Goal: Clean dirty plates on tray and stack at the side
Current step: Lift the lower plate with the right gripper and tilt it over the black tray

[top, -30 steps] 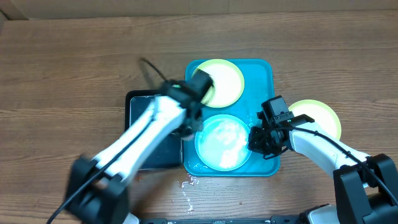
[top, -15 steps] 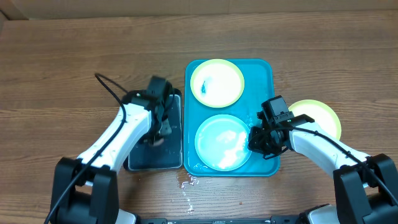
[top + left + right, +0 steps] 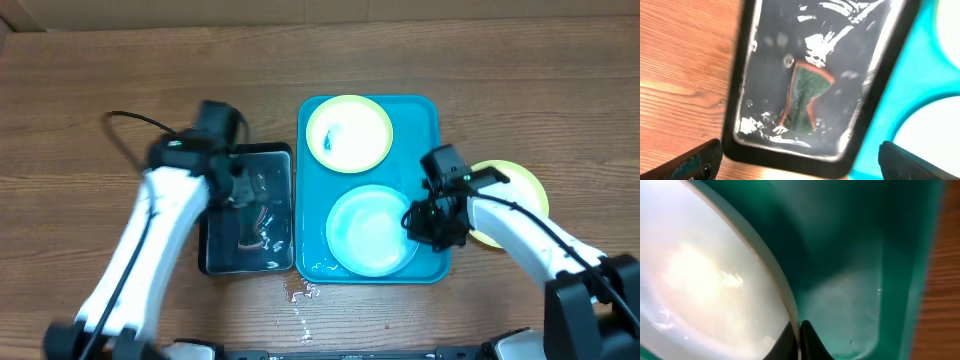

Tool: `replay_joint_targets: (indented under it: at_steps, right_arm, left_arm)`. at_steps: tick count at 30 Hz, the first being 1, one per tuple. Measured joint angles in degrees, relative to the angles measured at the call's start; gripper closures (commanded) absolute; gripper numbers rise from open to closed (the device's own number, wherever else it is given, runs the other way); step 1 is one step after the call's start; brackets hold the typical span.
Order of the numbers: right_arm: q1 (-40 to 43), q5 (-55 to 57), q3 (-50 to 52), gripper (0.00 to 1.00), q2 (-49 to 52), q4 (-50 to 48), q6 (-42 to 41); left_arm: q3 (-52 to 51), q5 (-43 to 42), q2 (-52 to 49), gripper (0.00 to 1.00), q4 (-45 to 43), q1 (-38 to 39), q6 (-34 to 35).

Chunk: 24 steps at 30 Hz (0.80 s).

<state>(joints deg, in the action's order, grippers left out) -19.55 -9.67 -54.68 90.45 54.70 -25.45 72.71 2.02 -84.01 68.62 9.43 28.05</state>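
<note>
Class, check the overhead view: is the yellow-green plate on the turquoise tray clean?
No, the yellow-green plate on the tray shows a small blue smear.

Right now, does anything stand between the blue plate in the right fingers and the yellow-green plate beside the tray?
Only the raised right rim of the tray, between the light blue plate and the yellow-green plate on the table. The right fingers pinch the blue plate's edge.

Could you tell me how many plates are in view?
3. A yellow-green plate at the far end of the turquoise tray, a light blue plate at its near end, and a second yellow-green plate on the table right of it, partly behind the right arm.
</note>
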Motion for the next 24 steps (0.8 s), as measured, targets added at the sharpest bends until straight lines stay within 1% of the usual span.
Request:
replay_joint_targets:
  at_steps: [4,7,9,13,17,24]
  right_arm:
    - [-3.0,3.4,-10.3,0.96,-0.7,3.0,0.0]
    - [-6.6,5.7,-16.7,0.96,-1.3,1.9,0.0]
    - [-9.4,7.7,-18.8,0.96,-1.6,-0.6,0.0]
    - [-16.8,12.1,-19.6,0.96,-1.7,-9.9,0.1]
    - [-24.1,16.9,-19.6,0.96,-0.3,-16.5,0.2]
    - [-33.2,31.1,-19.6,0.96,3.2,-19.9,0.3]
  left_arm:
    - [4.7,-2.0,8.1,0.0,1.5,-3.9,-0.1]
    - [6.9,-4.2,13.7,0.0,1.7,-6.0,-1.3]
    - [7.6,-5.6,17.0,0.0,1.7,-6.6,-2.1]
    - [8.2,-7.6,23.3,0.0,1.8,-6.5,-3.5]
    - [8.3,-8.3,28.0,0.0,2.0,-6.6,-4.3]
    - [8.3,-8.9,30.3,0.0,2.9,-6.6,-4.5]
